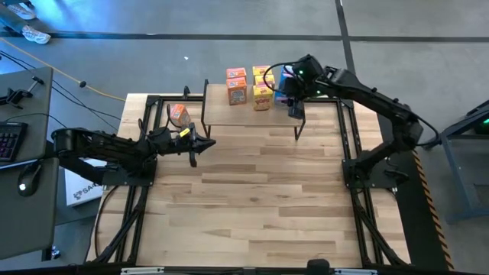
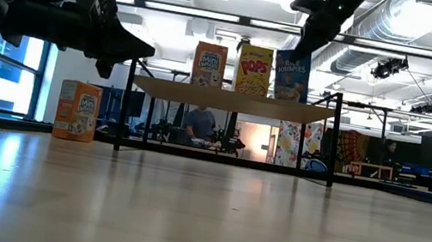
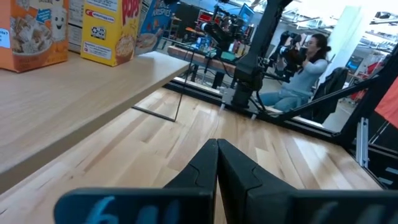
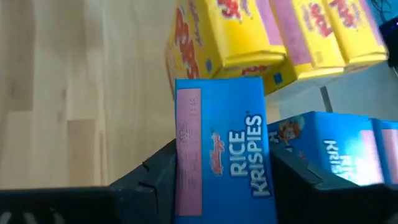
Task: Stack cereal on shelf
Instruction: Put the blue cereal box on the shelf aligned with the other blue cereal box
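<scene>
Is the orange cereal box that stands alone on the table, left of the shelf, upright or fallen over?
Upright. In the low view the orange box stands on its bottom edge on the table, its printed front vertical, beside the shelf.

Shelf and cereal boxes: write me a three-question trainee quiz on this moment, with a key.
1. True or false: the left gripper is holding a cereal box.
2. The gripped box between the right gripper fingers is: A orange, B yellow, C blue.
3. Fill in: the lone orange box stands not on the shelf but beside it, on the ____.

Key: 1 false, it is shut and empty over the table; 2 C; 3 tabletop.
</scene>
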Available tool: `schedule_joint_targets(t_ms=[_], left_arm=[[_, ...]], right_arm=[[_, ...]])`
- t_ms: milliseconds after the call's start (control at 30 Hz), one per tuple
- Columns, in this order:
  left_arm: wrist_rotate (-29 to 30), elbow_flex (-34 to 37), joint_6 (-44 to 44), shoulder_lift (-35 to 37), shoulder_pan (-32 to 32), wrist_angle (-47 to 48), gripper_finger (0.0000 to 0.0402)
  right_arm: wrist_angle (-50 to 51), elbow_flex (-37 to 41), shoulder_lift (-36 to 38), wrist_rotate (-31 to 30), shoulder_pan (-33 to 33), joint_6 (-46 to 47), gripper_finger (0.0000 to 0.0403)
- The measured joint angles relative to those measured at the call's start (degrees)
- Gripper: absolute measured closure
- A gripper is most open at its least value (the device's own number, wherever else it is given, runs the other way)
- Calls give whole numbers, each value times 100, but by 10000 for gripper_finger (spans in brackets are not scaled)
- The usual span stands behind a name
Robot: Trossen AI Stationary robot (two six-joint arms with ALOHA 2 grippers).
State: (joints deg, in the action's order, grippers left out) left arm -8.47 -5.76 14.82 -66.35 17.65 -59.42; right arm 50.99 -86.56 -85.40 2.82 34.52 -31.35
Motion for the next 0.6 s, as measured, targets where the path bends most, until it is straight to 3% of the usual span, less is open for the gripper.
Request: schedule_joint_targets(t_ms=[367,600], left_arm=[[4,0,3,0,-2,1,396],[6,0,1,0,-4,4,385]], right_arm=[[-94,2,6,-334,-4,42,192],[-73,-9,66,-447,-48,87,187]])
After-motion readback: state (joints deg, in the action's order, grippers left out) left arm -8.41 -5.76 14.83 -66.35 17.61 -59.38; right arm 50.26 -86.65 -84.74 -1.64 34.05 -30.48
